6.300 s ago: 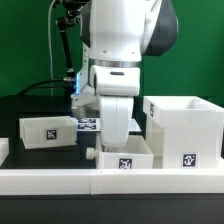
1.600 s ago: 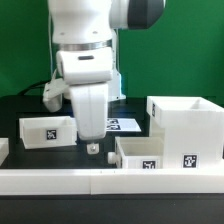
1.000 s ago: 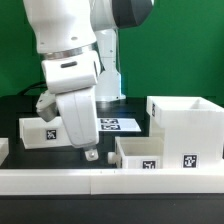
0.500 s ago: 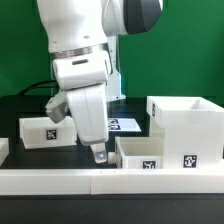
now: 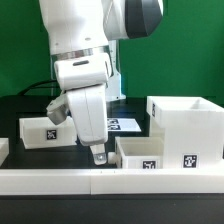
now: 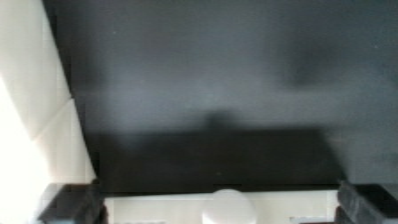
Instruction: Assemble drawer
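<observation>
The large boxy housing (image 5: 185,125) stands at the exterior view's right. One small open-top tray (image 5: 150,152) sits against its left side, by the front wall. The second tray (image 5: 45,130) sits apart at the left. My gripper (image 5: 97,155) hangs tilted, low over the black table, just left of the nearer tray's end. In the wrist view my gripper (image 6: 222,205) has its dark fingers (image 6: 71,205) wide apart and empty. A white face with a small rounded knob (image 6: 228,205) lies between them. I cannot tell whether the fingers touch it.
A low white border wall (image 5: 110,182) runs along the table's front edge. The marker board (image 5: 124,125) lies flat behind the gripper. The arm's white body hides part of the left tray. A green backdrop stands behind.
Over the last second the arm swung slightly to the exterior view's right and its fingertips came closer to the nearer tray's end. In the last half second nothing visibly moved.
</observation>
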Robot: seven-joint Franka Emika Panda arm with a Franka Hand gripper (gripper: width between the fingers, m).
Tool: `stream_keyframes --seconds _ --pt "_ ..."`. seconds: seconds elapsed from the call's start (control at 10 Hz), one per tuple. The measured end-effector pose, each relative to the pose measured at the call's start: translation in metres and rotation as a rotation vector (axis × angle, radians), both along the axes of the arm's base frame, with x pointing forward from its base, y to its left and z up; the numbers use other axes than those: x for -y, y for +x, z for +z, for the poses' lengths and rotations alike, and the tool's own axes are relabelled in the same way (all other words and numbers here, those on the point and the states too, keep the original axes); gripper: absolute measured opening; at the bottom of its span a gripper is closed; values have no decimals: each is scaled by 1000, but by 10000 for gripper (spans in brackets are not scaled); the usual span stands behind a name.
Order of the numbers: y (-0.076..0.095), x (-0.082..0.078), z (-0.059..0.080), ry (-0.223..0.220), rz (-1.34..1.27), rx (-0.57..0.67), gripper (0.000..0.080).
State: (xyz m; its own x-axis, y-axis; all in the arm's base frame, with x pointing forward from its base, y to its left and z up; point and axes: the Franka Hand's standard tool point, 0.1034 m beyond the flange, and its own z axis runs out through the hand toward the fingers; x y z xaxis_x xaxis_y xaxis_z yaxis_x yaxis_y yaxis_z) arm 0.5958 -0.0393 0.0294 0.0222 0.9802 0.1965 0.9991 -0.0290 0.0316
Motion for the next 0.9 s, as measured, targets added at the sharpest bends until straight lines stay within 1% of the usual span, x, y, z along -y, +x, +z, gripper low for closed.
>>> stream_keyframes --seconds 0.5,0.7,0.9 --pt "2 -24 2 12 14 -5 649" --pt "3 -33 3 8 34 -4 649" --pt "4 -46 4 11 30 -8 649"
